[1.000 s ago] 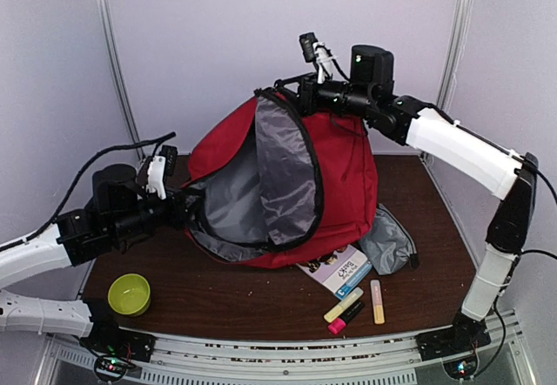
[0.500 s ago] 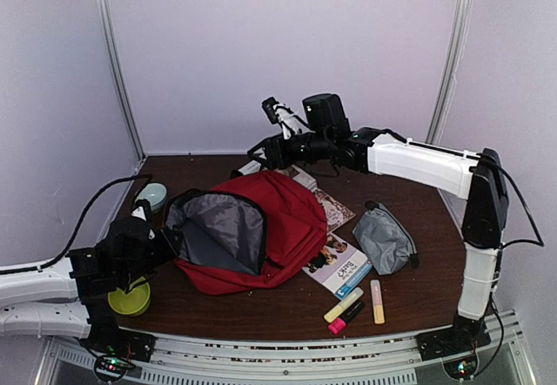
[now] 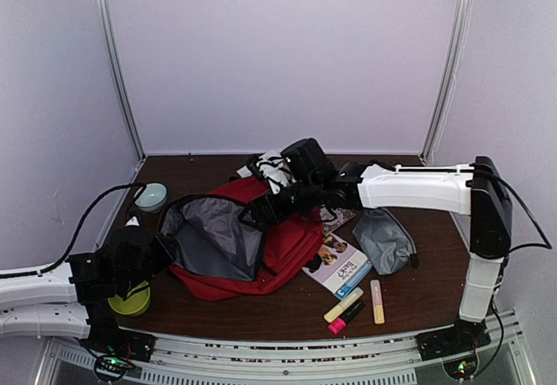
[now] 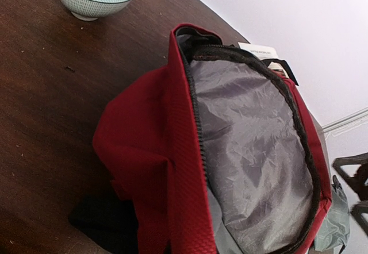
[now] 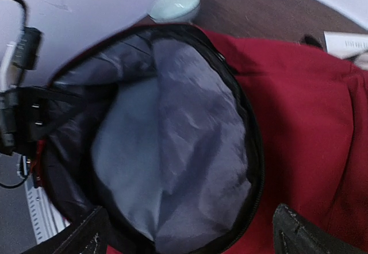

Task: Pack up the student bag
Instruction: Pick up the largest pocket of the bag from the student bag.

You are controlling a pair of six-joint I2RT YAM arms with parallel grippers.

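The student bag (image 3: 287,246) lies on its side on the brown table (image 3: 261,314), left of centre in the top view. Its mouth gapes wide toward the left and shows the grey lining (image 4: 253,150). My right gripper (image 3: 258,213) is at the upper right rim of that mouth. Its fingers (image 5: 86,237) are spread far apart, one in each bottom corner of the right wrist view, and nothing is held between them. My left gripper (image 3: 161,247) sits right against the left edge of the mouth. I cannot tell whether it is clamped on the fabric, because the left wrist view shows only a dark shape under the bag.

A green bowl (image 3: 130,300) sits beneath my left arm at the lower left, and a pale bowl (image 3: 150,196) stands near the bag's upper left. Right of the bag lies a booklet (image 3: 338,267), touching it, with a grey pouch (image 3: 383,239) beside that. Three highlighters (image 3: 344,303) lie just below the booklet.
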